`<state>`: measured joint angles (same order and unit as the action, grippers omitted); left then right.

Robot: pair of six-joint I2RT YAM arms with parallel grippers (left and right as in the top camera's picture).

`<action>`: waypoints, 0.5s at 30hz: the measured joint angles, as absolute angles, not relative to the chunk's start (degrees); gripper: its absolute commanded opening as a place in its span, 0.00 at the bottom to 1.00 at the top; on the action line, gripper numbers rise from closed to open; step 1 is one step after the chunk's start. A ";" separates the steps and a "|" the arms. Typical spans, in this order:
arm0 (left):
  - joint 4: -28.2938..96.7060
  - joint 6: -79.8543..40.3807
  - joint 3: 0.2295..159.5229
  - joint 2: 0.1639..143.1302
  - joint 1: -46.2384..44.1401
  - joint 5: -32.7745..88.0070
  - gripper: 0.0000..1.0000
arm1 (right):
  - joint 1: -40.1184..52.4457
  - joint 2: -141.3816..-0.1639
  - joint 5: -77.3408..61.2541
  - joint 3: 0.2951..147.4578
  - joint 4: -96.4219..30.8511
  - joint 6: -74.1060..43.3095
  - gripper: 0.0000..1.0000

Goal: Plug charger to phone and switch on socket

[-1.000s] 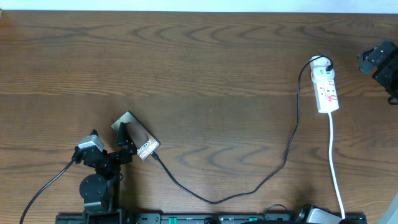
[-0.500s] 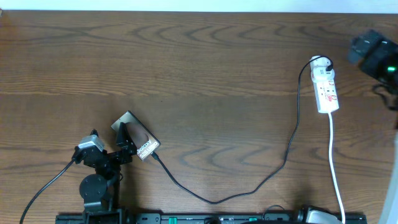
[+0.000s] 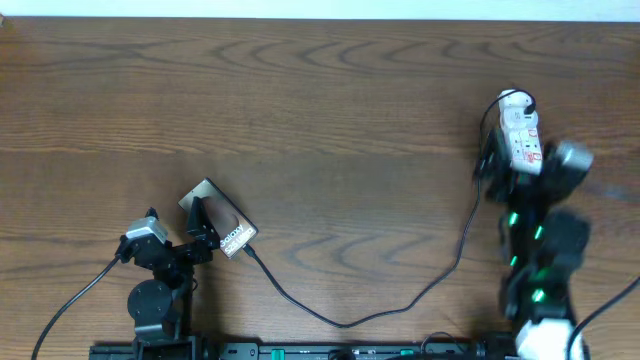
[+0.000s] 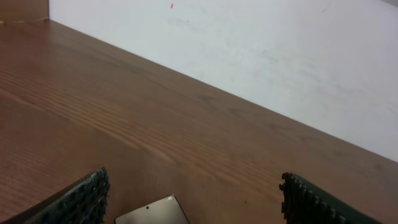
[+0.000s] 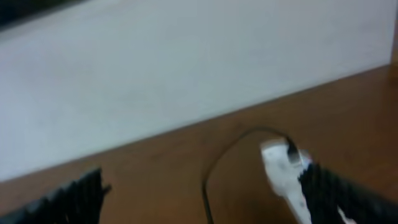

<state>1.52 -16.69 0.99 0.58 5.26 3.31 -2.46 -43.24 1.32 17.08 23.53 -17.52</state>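
Observation:
The bronze-brown phone [image 3: 234,238] lies at an angle at the table's front left, and one of its corners [image 4: 152,213] shows in the left wrist view. My left gripper [image 3: 204,228] hovers over it, open [image 4: 193,200], gripping nothing. The black charger [image 3: 345,323] cable runs from the phone's lower end in a loop to the white socket [image 3: 522,128] at the far right. My right gripper [image 3: 508,168] is at the socket's near end, open [image 5: 208,199]. In the blurred right wrist view the socket [image 5: 281,169] lies just inside the right finger.
The socket's white cord runs toward the front edge, hidden under my right arm [image 3: 540,255]. The charger cable [image 5: 210,177] passes below my right fingers. A pale wall [image 4: 261,56] stands behind the table's far edge.
My right arm has swung in from the far right edge to the socket's near end and is still blurred with motion. The left gripper and phone have not moved.

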 measured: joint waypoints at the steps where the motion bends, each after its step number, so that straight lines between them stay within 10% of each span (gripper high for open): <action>1: 1.52 -16.71 0.99 0.60 5.26 3.31 0.86 | -2.39 -40.36 1.48 12.71 25.65 -17.52 0.99; 15: 1.54 -16.67 0.99 0.58 5.26 3.31 0.86 | -2.37 -15.14 8.58 0.38 4.10 -17.19 0.99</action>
